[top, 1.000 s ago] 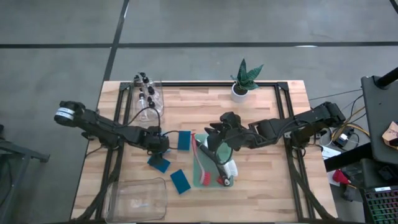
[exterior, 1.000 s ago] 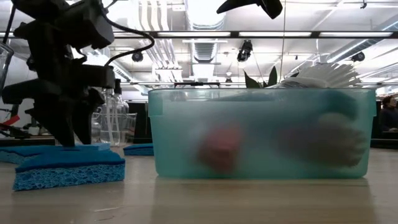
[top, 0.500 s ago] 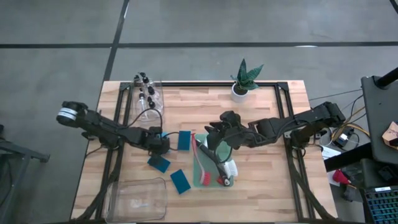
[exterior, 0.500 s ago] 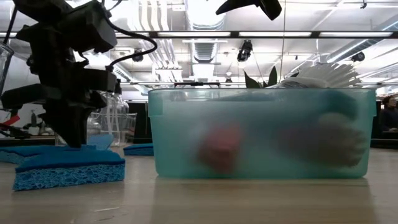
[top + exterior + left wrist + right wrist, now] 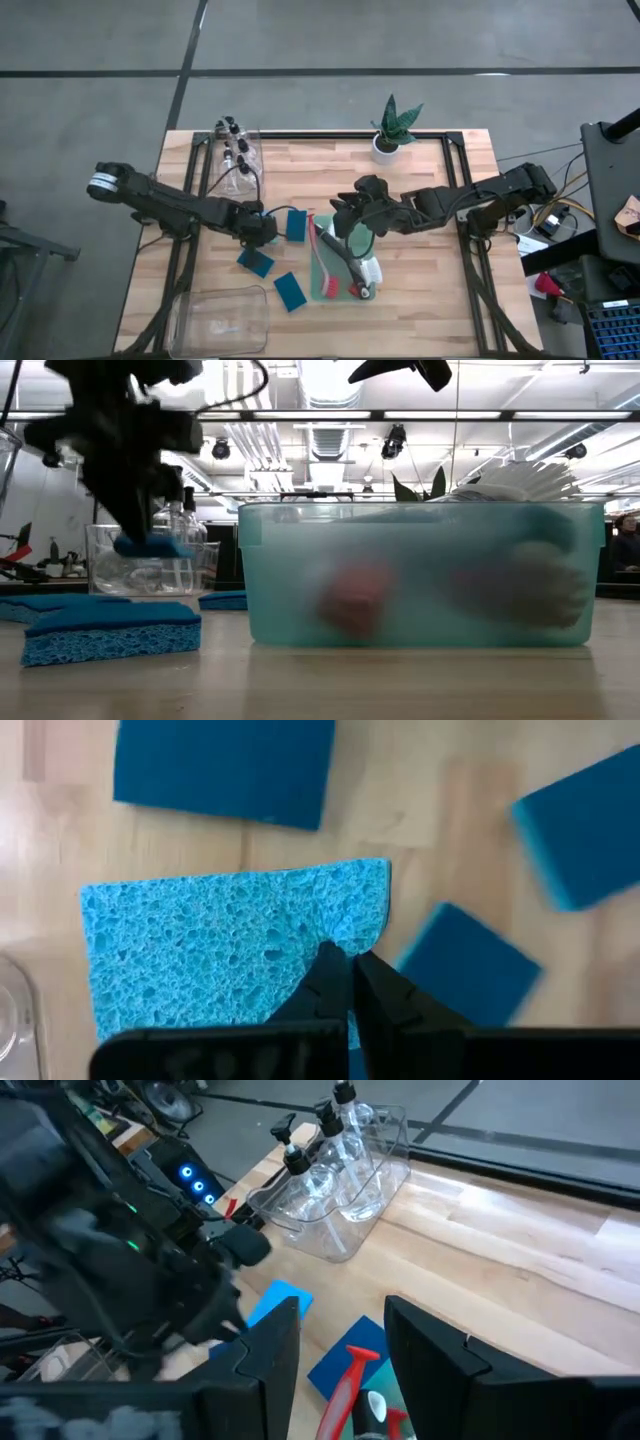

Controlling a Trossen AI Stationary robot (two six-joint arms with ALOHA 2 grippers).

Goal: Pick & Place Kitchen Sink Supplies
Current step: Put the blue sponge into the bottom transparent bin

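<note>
left hand clenched on one corner of a blue sponge, lifted off the bench | risk: thin corner grip, sponge may slip or droop | right hand released over the green bin

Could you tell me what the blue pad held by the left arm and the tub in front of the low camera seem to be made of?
The blue sponge in the left end effector looks like matte cellulose or foam: its face is full of open, irregular pores. The tub looks like translucent frosted plastic with a teal tint: shapes inside show only as blurs, and its rim is moulded.
</note>
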